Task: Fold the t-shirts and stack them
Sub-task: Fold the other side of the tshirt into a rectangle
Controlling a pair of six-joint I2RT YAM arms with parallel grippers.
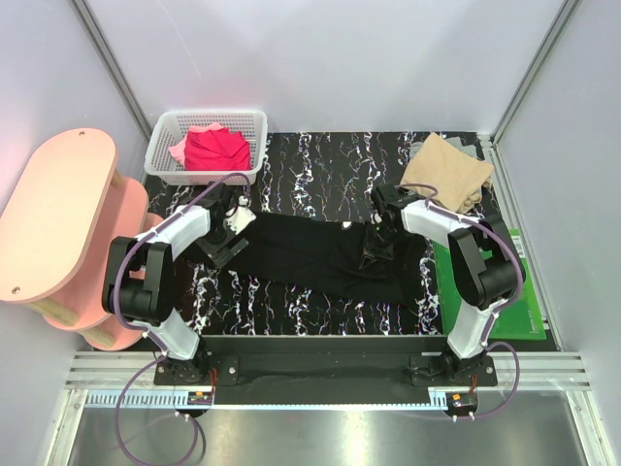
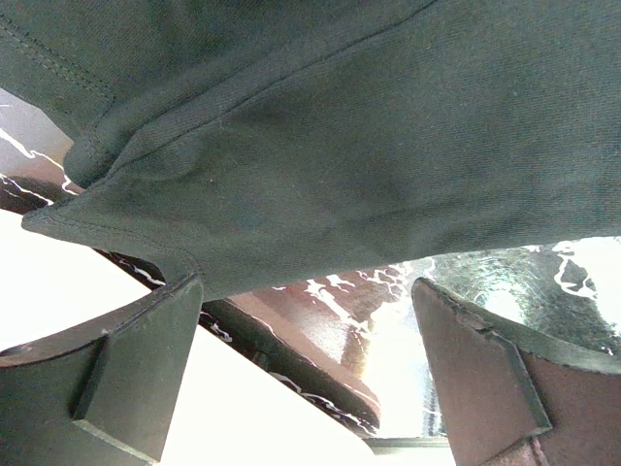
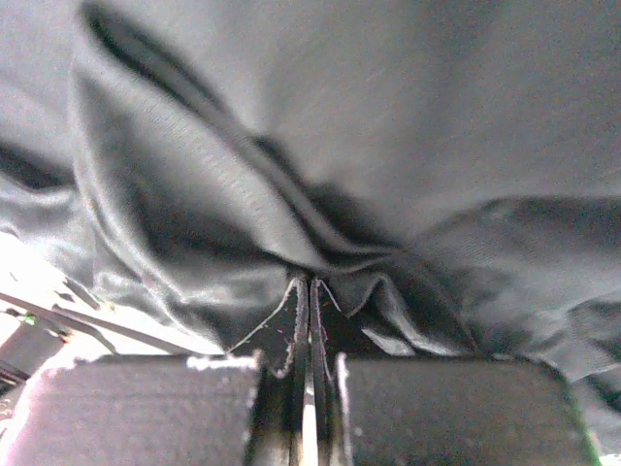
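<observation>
The large black t-shirt lies spread across the middle of the marbled table. My left gripper is at its left edge, open and empty. In the left wrist view the shirt's hem hangs just beyond the gripper, and the left fingertip is at the hem's edge. My right gripper is shut on a bunched fold of the black shirt, the fabric pinched between the closed gripper tips. A tan t-shirt lies folded at the back right. Red and pink shirts sit in the basket.
A white mesh basket stands at the back left. A flat green board lies along the right edge, partly under the right arm. A pink two-tier stand is off the table's left side. Grey walls enclose the back and sides.
</observation>
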